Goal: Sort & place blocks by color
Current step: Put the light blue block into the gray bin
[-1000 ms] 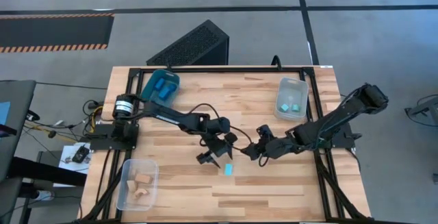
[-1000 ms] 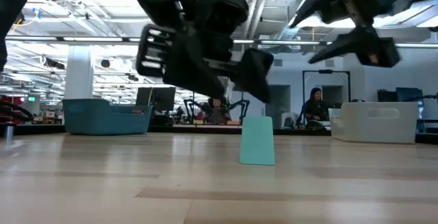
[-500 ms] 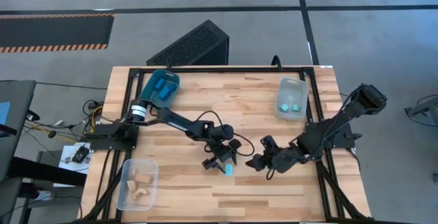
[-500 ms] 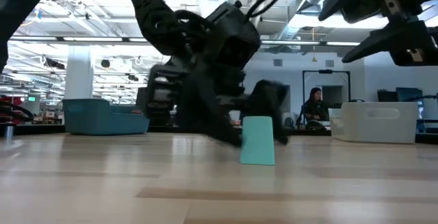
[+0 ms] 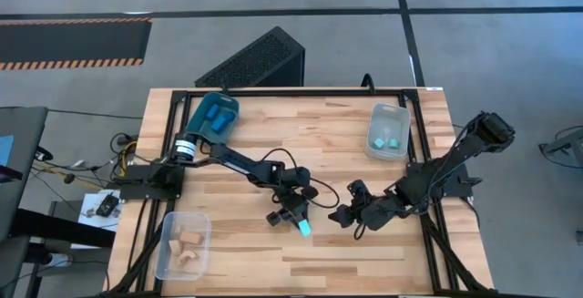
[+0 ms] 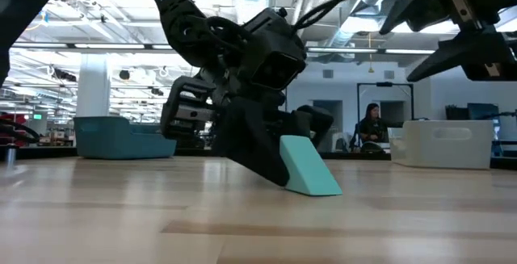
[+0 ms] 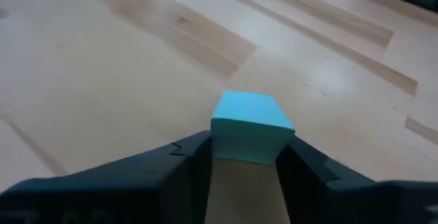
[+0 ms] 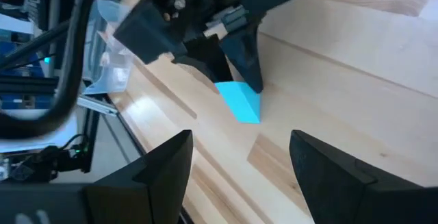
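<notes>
Centrally, the cyan block (image 7: pixel 250 126) is pinched, tilted, between the left gripper (image 7: pixel 243 162) fingers. Being light, rigid and smooth, it is best gripped on flat opposite faces. The right gripper (image 8: pixel 239 159) is held spread nearby.

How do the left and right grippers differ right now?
The left gripper is down at the table with its fingers against both sides of the cyan block; the right gripper holds nothing, fingers spread wide. In the low view the left gripper reaches the wood, while the right gripper hangs above it. Both are dark, two-fingered, and near the table's middle.
</notes>
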